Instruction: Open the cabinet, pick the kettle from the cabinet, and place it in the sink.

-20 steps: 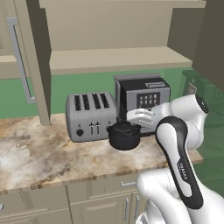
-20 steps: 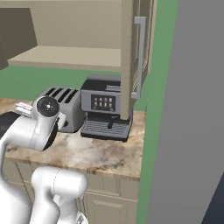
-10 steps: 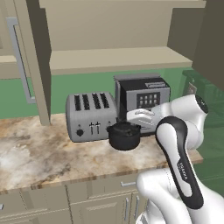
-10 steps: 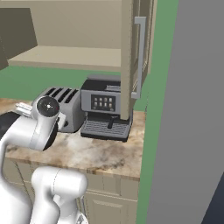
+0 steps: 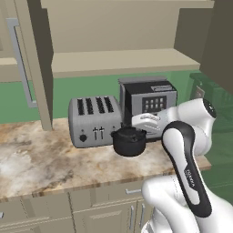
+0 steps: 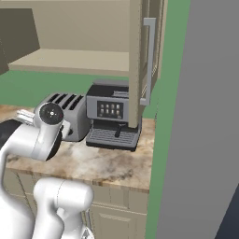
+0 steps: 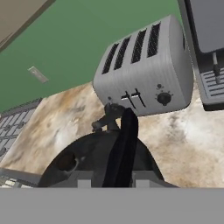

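A marbled countertop (image 5: pixel 41 159) runs beneath the cabinet (image 5: pixel 113 41), whose doors stand open; the kettle (image 5: pixel 129 141) hangs just above it, before the toaster (image 5: pixel 93 120) and beside the coffee machine (image 5: pixel 148 98); the fingers (image 7: pixel 114 180) clasp its arched handle.

the gripper fingertips show in front of the kettle, its base cut off.

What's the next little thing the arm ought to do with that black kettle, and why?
Probably lower the kettle onto the counter in front of the coffee machine: the fingers straddle its handle, and it is already out of the open cabinet, in front of the toaster.
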Controlling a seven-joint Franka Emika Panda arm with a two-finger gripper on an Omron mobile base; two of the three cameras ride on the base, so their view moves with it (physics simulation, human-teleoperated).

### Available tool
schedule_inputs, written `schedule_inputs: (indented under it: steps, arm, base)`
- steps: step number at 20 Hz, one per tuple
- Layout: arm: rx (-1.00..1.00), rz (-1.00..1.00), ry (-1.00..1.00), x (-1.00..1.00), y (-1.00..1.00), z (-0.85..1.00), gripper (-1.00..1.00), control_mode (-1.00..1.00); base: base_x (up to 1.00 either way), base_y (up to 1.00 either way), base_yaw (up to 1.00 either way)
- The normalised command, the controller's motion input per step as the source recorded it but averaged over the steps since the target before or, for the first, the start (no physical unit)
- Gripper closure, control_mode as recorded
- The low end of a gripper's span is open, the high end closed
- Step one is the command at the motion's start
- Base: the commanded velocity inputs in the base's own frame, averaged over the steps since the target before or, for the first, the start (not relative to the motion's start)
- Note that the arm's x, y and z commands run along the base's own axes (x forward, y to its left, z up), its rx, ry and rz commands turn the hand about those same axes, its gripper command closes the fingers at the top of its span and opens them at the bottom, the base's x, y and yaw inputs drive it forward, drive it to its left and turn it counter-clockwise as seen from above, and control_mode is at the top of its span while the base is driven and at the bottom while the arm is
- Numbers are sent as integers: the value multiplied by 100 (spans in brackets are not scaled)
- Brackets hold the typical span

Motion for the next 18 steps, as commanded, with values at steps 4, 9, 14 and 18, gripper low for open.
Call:
schedule_inputs:
  steps: [4,9,14,18]
  arm:
    - [0,0,0,0,0,0,100,100]
    - [0,0,0,0,0,0,100,100]
    - [0,0,0,0,0,0,100,100]
    - [0,0,0,0,0,0,100,100]
  base:
    - [0,0,0]
    - [-10,0,2]
    - [-57,0,3]
    - [-65,0,0]
